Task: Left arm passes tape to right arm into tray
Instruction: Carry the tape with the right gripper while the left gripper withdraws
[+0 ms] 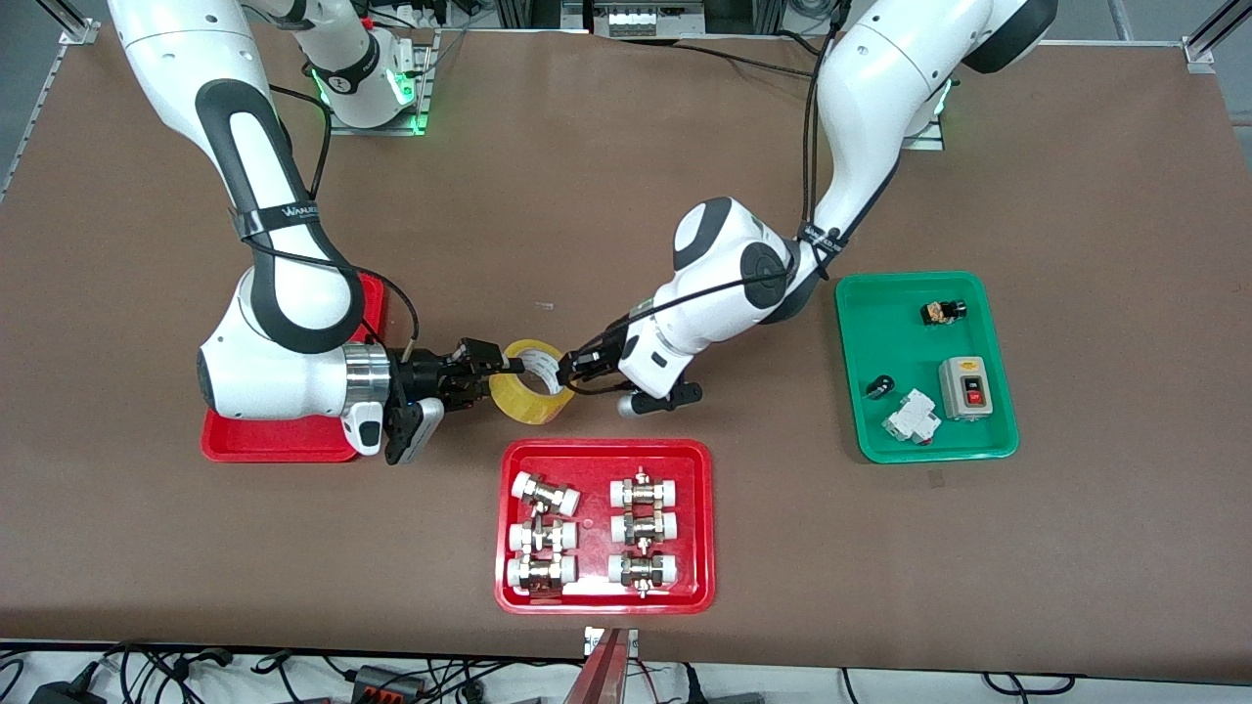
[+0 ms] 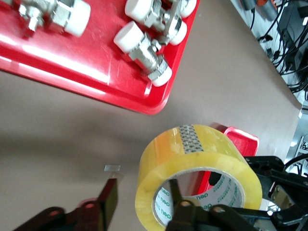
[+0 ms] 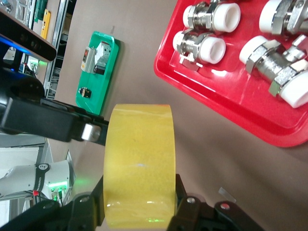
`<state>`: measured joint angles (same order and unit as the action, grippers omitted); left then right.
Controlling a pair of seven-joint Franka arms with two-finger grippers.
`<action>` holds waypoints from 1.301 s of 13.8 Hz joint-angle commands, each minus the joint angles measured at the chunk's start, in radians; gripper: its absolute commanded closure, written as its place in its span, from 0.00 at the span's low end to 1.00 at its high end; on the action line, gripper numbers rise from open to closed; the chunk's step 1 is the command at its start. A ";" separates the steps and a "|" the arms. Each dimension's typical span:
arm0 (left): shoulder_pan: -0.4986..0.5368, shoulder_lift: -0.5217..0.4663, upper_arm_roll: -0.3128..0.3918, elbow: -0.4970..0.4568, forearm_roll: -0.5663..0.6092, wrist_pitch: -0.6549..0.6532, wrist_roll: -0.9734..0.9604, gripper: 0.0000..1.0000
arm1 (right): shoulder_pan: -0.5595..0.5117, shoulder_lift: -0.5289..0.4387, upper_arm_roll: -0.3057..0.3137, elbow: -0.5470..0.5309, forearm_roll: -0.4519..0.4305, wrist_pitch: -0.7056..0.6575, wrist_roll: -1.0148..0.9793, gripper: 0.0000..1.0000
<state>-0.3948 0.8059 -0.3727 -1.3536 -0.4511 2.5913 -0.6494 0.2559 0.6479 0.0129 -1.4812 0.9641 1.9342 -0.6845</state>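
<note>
The yellow tape [image 1: 533, 396] hangs in the air over bare table, between the two arms. My right gripper [image 1: 499, 370] is shut on it, its fingers [image 3: 180, 204] pressing both flat faces of the tape [image 3: 139, 154]. My left gripper [image 1: 572, 374] is open around the roll's wall. In the left wrist view, one of its fingers [image 2: 174, 192] sits inside the hole of the tape [image 2: 192, 154], and the other stands clear of the outer wall. The plain red tray [image 1: 284, 445] lies under the right arm's wrist, mostly hidden.
A red tray [image 1: 699, 528] of white-capped metal fittings lies nearer the front camera than the tape. A green tray [image 1: 851, 323] with a switch box and small parts sits toward the left arm's end. Cables trail along the table's front edge.
</note>
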 commanded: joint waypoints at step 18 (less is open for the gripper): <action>0.493 -0.450 0.018 0.119 0.606 -1.321 0.391 0.00 | -0.397 -0.018 -0.077 -0.033 -0.139 -0.257 0.074 0.68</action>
<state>0.1029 0.3880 -0.3526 -1.2257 0.0588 1.2904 -0.3883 -0.0745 0.6455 -0.0801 -1.4914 0.8377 1.7238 -0.6460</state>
